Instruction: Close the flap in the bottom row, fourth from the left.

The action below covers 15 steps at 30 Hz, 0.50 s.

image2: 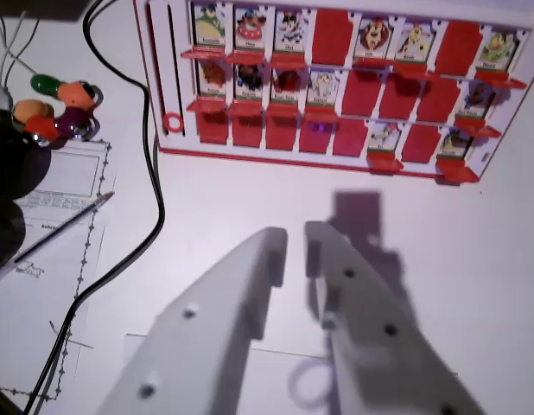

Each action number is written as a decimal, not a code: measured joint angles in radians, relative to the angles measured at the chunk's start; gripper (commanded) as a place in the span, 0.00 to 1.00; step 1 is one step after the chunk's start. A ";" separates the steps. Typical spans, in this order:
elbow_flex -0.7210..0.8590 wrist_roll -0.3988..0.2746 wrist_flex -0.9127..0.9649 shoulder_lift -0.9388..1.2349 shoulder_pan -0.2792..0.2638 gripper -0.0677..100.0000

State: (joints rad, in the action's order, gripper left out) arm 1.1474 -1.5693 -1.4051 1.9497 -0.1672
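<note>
Gripper — white, 2 fingers rising from the bottom centre of the frame, tips parted by a narrow gap, grasping nothing, hovering over the bare white table.

Game board — red frame, upper centre to upper right, 3 rows of flaps, some upright with cartoon portraits, others lying flat and red. Bottom row: 2 flaps stand raised toward the right side; the nearer one sits well above the gripper tips.

Black cable — left of the board.

Pen on a printed sheet — left edge.
</note>
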 measured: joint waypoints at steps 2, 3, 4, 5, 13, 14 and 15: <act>0.064 0.000 0.000 0.060 0.000 0.02; 0.094 0.000 0.005 0.089 0.000 0.02; 0.124 0.000 0.012 0.117 0.000 0.02; 0.152 0.000 0.020 0.146 0.000 0.02; 0.331 0.000 0.086 0.319 0.009 0.02; 0.345 0.000 0.094 0.333 0.015 0.02; 0.360 0.000 0.100 0.347 0.023 0.02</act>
State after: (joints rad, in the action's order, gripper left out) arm 1.5079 -1.5693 -1.3054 2.2964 -0.1442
